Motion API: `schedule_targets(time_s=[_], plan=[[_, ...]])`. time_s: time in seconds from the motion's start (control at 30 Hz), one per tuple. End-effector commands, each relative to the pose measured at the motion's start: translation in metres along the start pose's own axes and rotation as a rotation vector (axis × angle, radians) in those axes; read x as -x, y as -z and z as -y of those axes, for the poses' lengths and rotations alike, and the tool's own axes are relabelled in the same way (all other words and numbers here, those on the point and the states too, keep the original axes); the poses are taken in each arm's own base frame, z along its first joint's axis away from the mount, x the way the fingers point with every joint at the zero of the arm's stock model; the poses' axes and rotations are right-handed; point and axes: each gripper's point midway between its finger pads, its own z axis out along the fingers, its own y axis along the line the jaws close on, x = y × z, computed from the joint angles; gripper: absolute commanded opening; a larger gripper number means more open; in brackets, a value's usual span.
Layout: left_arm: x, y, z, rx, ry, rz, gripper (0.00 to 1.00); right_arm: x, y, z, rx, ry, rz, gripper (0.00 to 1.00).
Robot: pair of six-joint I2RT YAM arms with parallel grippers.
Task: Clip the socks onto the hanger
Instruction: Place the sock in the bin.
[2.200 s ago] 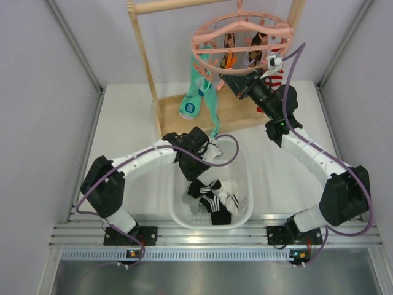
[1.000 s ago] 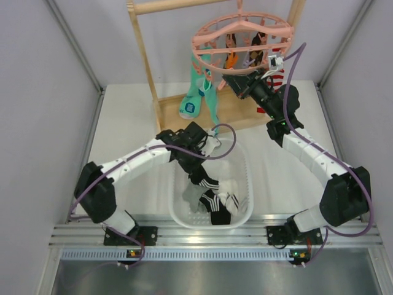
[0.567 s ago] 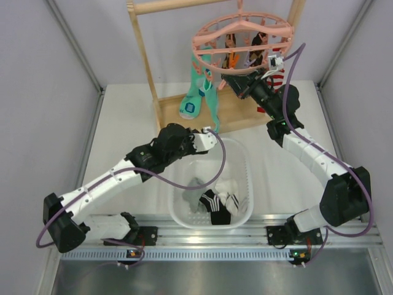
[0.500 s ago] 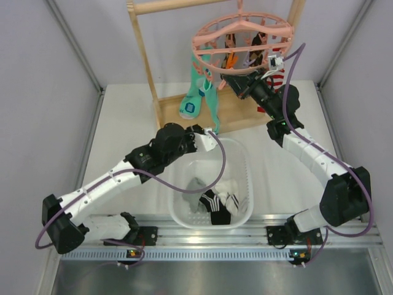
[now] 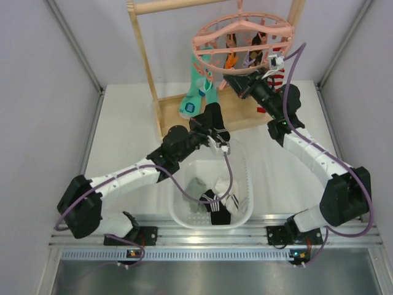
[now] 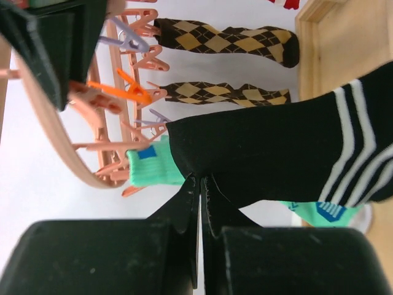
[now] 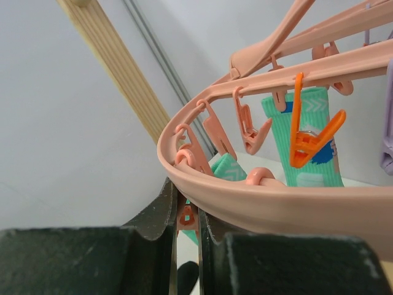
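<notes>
The pink round hanger point(image 5: 242, 37) hangs from the wooden rack at the top, with teal socks point(image 5: 198, 92) and argyle socks point(image 6: 224, 42) clipped on it. My left gripper point(image 5: 212, 123) is shut on a black sock with white stripes point(image 6: 276, 153), raised above the basket toward the hanger's near-left rim. My right gripper point(image 5: 232, 83) is shut on a pink clip peg point(image 7: 187, 218) under the hanger's outer ring point(image 7: 258, 203). More black and white socks point(image 5: 216, 200) and a grey one point(image 5: 195, 187) lie in the white basket point(image 5: 245, 169).
The light wooden frame rack point(image 5: 147, 61) stands at the back with its base board point(image 5: 239, 114) on the table. A red-and-white striped sock point(image 5: 276, 80) shows behind my right arm. An orange peg point(image 7: 307, 138) hangs from the ring. Grey walls close both sides.
My left gripper has lifted the black striped sock out of the basket and carried it up and back toward the hanger. My right gripper has stayed at the ring.
</notes>
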Motion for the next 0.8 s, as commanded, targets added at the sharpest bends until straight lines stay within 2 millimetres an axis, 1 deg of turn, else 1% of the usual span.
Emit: schedule_targets(time_s=[0.0,0.03,0.07,0.1,0.13,0.2,0.23,0.4,0.43,0.5,0.53,0.67,0.77], plan=[[0.004,-0.007,-0.049,0.241,-0.186,0.036,0.0,0.046,0.0,-0.026,0.078,0.067,0.09,0.0],[0.002,-0.015,-0.045,0.235,-0.199,0.031,0.0,0.044,0.0,-0.027,0.089,0.07,0.082,0.0],[0.001,-0.017,-0.046,0.248,-0.204,0.029,0.0,0.043,0.001,-0.028,0.094,0.074,0.078,0.0],[0.0,-0.017,-0.055,0.289,-0.211,0.025,0.0,0.042,0.002,-0.029,0.1,0.078,0.076,0.0],[0.004,-0.023,-0.052,0.301,-0.229,0.049,0.0,0.04,0.003,-0.029,0.106,0.077,0.069,0.0],[0.004,-0.026,-0.054,0.333,-0.249,0.05,0.0,0.038,0.003,-0.029,0.107,0.076,0.062,0.0],[0.006,-0.026,-0.057,0.367,-0.265,0.059,0.0,0.037,0.003,-0.03,0.113,0.076,0.058,0.0],[0.018,-0.026,-0.053,0.415,-0.364,0.102,0.0,0.033,0.003,-0.025,0.101,0.069,0.041,0.0],[0.019,-0.026,-0.057,0.43,-0.373,0.104,0.0,0.033,0.003,-0.026,0.102,0.067,0.041,0.0],[0.018,-0.028,-0.059,0.428,-0.376,0.095,0.0,0.032,0.003,-0.023,0.096,0.062,0.039,0.0],[0.019,-0.028,-0.063,0.434,-0.374,0.094,0.0,0.034,0.004,-0.025,0.099,0.062,0.043,0.0],[0.018,-0.029,-0.066,0.422,-0.373,0.085,0.0,0.034,0.004,-0.025,0.1,0.058,0.041,0.0],[0.014,-0.026,-0.069,0.414,-0.35,0.058,0.0,0.039,0.003,-0.025,0.097,0.067,0.051,0.0]])
